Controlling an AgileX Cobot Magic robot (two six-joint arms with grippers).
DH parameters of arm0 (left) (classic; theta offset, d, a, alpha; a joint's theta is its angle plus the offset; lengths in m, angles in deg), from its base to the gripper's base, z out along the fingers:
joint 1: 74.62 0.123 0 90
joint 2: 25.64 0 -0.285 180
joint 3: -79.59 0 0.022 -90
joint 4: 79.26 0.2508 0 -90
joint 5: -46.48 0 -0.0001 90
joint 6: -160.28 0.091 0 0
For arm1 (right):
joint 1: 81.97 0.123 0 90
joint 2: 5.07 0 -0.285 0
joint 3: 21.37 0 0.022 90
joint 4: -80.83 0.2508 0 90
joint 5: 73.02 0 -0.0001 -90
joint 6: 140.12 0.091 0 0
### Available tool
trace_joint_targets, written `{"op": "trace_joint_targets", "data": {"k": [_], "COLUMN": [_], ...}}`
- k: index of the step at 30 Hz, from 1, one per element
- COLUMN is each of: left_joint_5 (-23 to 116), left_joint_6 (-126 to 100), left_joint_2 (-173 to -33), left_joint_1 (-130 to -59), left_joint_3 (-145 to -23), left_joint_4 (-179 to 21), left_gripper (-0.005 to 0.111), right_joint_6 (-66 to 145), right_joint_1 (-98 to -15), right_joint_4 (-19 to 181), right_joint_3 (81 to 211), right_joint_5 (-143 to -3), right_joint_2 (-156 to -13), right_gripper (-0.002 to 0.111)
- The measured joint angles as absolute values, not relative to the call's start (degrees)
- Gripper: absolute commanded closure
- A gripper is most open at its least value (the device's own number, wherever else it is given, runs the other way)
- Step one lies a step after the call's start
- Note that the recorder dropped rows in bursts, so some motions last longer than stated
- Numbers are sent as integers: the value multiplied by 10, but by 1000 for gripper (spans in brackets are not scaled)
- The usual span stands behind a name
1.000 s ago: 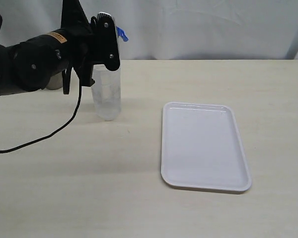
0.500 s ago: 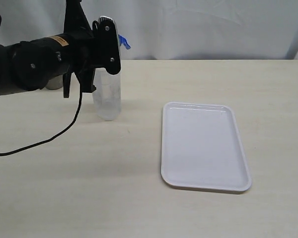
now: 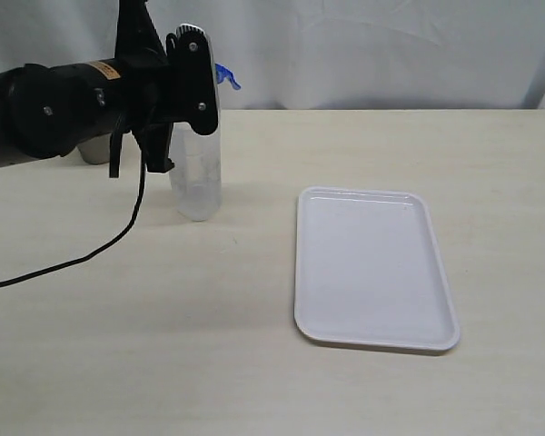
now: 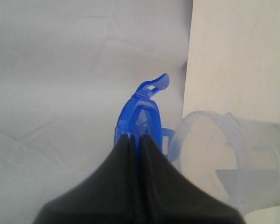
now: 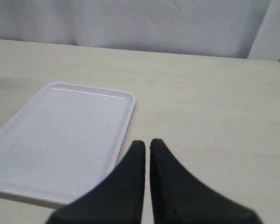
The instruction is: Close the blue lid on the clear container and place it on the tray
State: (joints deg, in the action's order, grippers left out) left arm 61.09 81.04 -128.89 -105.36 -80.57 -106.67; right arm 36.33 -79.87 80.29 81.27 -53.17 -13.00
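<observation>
Counter [image 3: 209,363]: pale wood-grain surface, bare along its near edge.
Tray [image 3: 377,268]: white, rectangular with rounded corners and a low rim, lying flat on the near right part of the counter with nothing on it.
Right tool [image 5: 147,144]: out of the exterior view. Its own camera shows the two dark fingers pressed together with nothing between them, above the counter and close to one rim of the tray [image 5: 60,130].
Cable [image 3: 91,250]: a black lead drooping from the left arm and trailing across the counter toward the left edge.
Clear container [image 3: 197,177]: standing upright on the counter, left of the tray and well apart from it, farther back, its mouth uncovered. The left arm hides its upper part in the exterior view.
Left arm [image 3: 54,113]: black, reaching in from the left at about the height of the container's top.
Left tool [image 4: 136,138]: fingers clamped on the blue lid, which it holds on edge.
Blue lid [image 3: 225,76]: translucent, raised off the counter above the container and to the right of the tool, one snap flap sticking out. In the left wrist view the lid [image 4: 147,109] sits just beside the container's rim [image 4: 214,144]; whether they touch cannot be told.
Backdrop [image 3: 391,54]: white cloth hanging behind the far edge of the counter.
</observation>
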Motion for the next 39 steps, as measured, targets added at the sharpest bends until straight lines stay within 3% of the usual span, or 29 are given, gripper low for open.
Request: {"op": "trace_joint_targets", "data": {"k": [39], "left_joint_5": [617], "left_joint_6": [826], "left_joint_2": [-1288], "left_joint_1": [-1054], "left_joint_3": [-806], "left_joint_4": [-1093], "left_gripper": [107], "right_joint_6": [363], "right_joint_1": [-799], "right_joint_4": [803], "right_joint_3": [813], "right_joint_5": [-532], "right_joint_2": [-130], "right_gripper": [104]}}
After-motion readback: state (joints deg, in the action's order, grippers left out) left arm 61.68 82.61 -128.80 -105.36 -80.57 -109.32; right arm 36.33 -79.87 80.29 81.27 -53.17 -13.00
